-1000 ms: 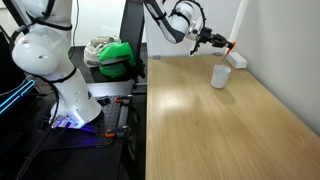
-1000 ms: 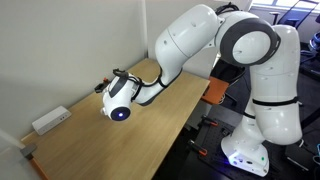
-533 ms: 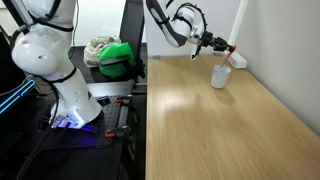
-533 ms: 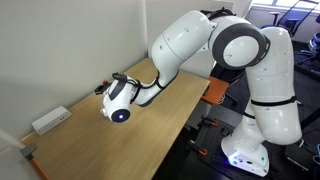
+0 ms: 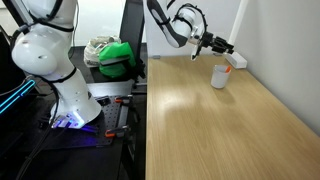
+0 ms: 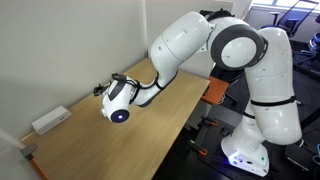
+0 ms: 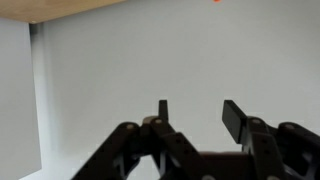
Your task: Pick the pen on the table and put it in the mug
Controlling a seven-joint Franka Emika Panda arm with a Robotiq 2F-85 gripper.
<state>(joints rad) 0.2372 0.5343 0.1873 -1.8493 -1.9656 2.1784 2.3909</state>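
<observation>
Pale wood-grain bench [image 5: 230, 130] fills most of my screen, with a white wall [image 7: 150, 60] behind it. At far left in an exterior view stands the arm's white base [image 5: 58, 85], then a green bundle [image 5: 118, 57] just beside the bench's edge. Further right my tool [image 5: 214, 43] hangs in the air over the far end of the bench. The pen [image 5: 227, 46] shows as a red-orange sliver in the mug, at its rim. The mug stands upright on the bench, near a flat white block [image 5: 238, 61] that lies against the wall.

On my wrist view two dark fingers [image 7: 236, 118] stand with a gap of bare wall between them, and a speck of orange sits at the top edge. The tool is not clamped on the pen.
</observation>
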